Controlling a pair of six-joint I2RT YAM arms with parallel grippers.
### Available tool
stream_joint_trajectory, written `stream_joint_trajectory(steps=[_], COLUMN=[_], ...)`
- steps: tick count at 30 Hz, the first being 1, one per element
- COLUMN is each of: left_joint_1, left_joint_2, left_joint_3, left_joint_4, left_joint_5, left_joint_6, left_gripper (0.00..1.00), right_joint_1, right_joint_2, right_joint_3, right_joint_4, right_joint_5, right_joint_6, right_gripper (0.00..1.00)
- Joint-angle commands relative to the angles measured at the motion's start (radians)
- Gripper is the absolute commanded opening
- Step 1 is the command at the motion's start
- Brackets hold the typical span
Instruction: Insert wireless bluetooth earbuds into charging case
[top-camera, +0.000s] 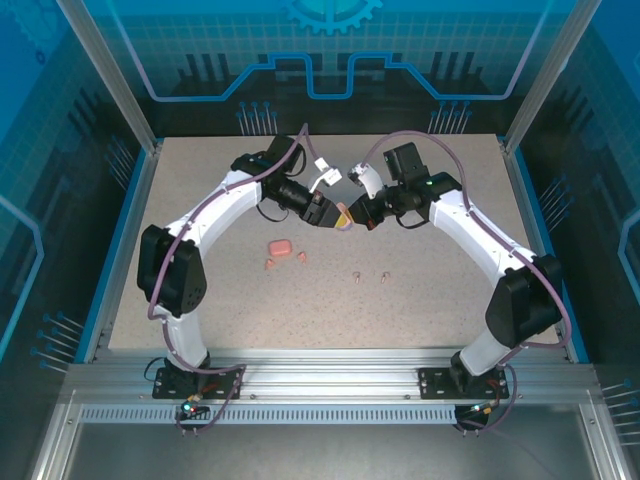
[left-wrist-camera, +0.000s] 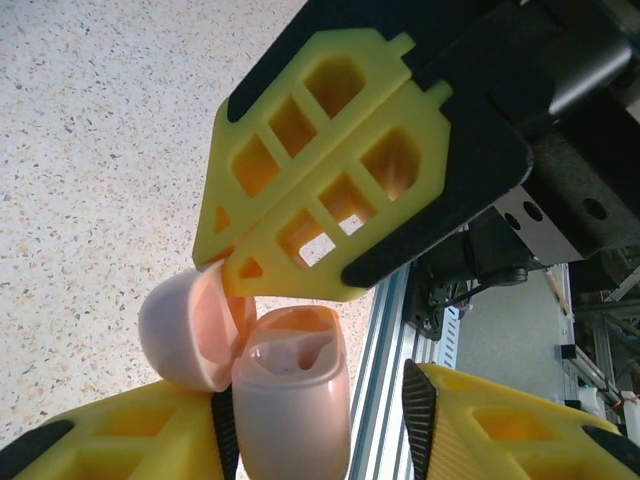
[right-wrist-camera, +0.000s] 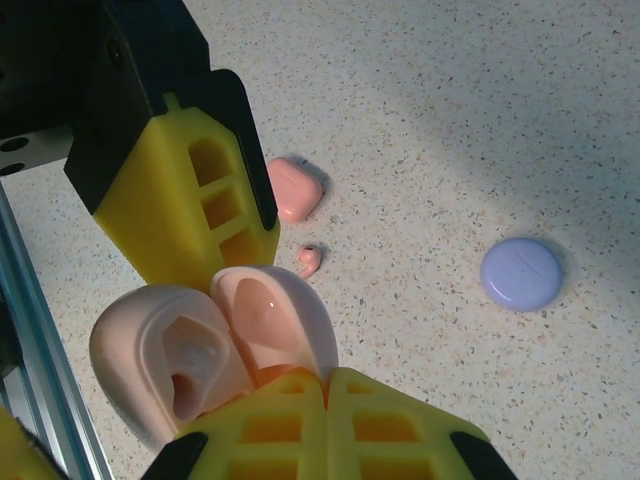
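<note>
Pale pink case (left-wrist-camera: 290, 400): up off the table (right-wrist-camera: 450, 120) between the two pincers, lid (left-wrist-camera: 185, 330) swung open so both sockets face out for loading (they look empty)
Right pincer (right-wrist-camera: 327, 385): clenched, its tips at the lid's lower edge; I judge that it nips the lid and carries the case, since nothing else bears it
Left pincer (left-wrist-camera: 312, 405): released and straddling the case body; one pad touches the shell and a gap shows at the other finger, so it is probably placed to take the body
Earbuds: loose on the table, none in a pincer; two coral buds lie just beside the shut coral case (right-wrist-camera: 293, 188); two small buds (top-camera: 355, 275) sit apart, nearer the arm bases, their colour too small to tell
Left wrist view: makes plain the gap at the far finger, which from above is lost in a knot of arms
Right wrist view: looks into the sockets and takes in a purple disc (right-wrist-camera: 520, 272), likely another case, well apart
Top view: gives the spread of buds that the wrist views crop
</note>
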Motion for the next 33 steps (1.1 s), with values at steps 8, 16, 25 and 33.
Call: stream_joint_trajectory(steps=[8,16,25,33], left_joint_1=[-0.002,-0.002,0.087,0.076], left_joint_2=[0.032,0.024,-0.226,-0.542], left_joint_3=[0.033,0.025,-0.290,-0.743], left_joint_4=[0.008,0.046,0.535,1.240], left_joint_5=[0.039,0.029,-0.059,-0.375], left_joint_6=[0.008,-0.010,-0.242,-0.436], left_gripper=[0.32,0.00,0.00,0.00], right_joint_1=[0.013,0.010,-0.096,0.064], right_joint_2=[0.013,0.008,-0.169,-0.152], right_joint_3=[0.034,0.040,-0.089,-0.192], right_joint_4=[-0.012,-0.007,0.008,-0.067], right_joint_5=[0.002,0.041,0.057,0.350], right_joint_6=[-0.011,0.012,0.311,0.598], right_gripper=[0.00,0.02,0.56,0.58])
